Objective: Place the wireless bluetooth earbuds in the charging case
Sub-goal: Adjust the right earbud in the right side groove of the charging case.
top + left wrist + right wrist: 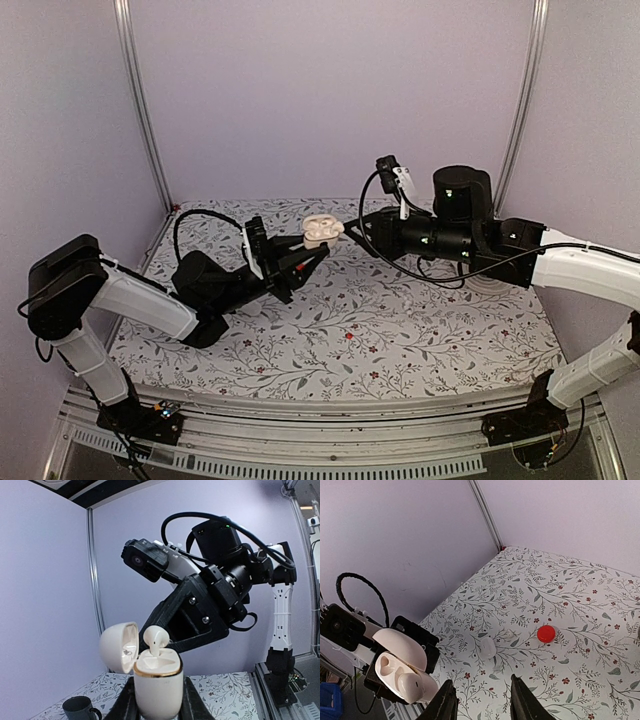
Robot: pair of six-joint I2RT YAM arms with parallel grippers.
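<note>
My left gripper (158,702) is closed on the charging case (157,680) and holds it upright in the air with the lid (119,646) open, I think so that my other arm can reach the hollows. One earbud (156,641) stands in its hollow, perhaps not fully sunk. My right gripper (480,687) is parted and empty, just beside the case. A small white thing (488,647) on the table (580,595) near the red disc (546,633) may be the second earbud (too blurred to tell).
</note>
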